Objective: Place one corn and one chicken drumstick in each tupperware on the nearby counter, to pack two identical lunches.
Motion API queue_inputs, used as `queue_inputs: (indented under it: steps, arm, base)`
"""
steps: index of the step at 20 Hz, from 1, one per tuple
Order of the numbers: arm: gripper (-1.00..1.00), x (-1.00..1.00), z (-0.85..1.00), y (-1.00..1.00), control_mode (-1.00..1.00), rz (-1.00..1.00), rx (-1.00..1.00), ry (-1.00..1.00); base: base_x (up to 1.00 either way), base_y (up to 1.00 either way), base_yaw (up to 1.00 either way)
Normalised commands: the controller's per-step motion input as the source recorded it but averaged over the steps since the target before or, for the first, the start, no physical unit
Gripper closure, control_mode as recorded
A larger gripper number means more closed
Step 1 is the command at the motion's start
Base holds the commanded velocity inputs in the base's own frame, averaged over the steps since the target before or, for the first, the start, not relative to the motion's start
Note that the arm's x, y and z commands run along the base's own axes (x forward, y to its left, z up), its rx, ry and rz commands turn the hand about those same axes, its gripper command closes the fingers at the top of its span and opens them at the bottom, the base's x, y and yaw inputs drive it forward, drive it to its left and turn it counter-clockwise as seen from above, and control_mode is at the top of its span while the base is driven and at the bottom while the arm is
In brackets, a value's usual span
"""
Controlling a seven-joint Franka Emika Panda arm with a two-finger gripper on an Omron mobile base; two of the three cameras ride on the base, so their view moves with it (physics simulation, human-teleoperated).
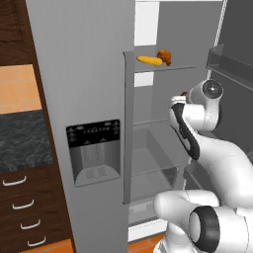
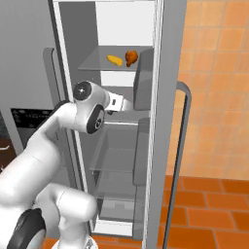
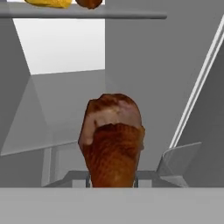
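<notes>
Drumstick (image 3: 113, 140) upright in hand view, meaty end up, pinched by gripper (image 3: 113, 181), arm (image 2: 92, 113) reaching level into fridge (image 2: 146, 121)

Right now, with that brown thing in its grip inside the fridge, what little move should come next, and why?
Probably draw the tool straight back out of the fridge. It is shut on a chicken drumstick, while a corn and a second drumstick lie on the shelf above.
</notes>
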Motion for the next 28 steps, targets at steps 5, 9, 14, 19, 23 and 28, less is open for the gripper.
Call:
queue_inputs:
  steps: [5, 9, 14, 19, 23, 28]
  arm:
    - [1.0, -1.0, 0.45, 0.33, -1.0, 0.0, 0.01, 0.12]
    - [1.0, -1.0, 0.37, 0.45, -1.0, 0.0, 0.0, 0.08]
    - [1.0, -0.72, 0.11, 0.48, -1.0, 0.0, 0.0, 0.1]
    - [1.0, -0.2, 0.0, 0.21, 1.0, 0.0, 0.0, 0.05]
    - [1.0, 0.0, 0.0, 0.0, 1.0, 0.0, 0.0, 0.0]
    - [1.0, 0.0, 0.0, 0.0, 1.0, 0.0, 0.0, 0.0]
  base:
    - [0.0, 0.0, 0.0]
    - [0.0, 0.0, 0.0]
    - [0.0, 0.0, 0.0]
    - [-0.56, 0.26, 0.0]
    - [-0.83, 0.79, 0.0]
    - [-0.61, 1.0, 0.0]
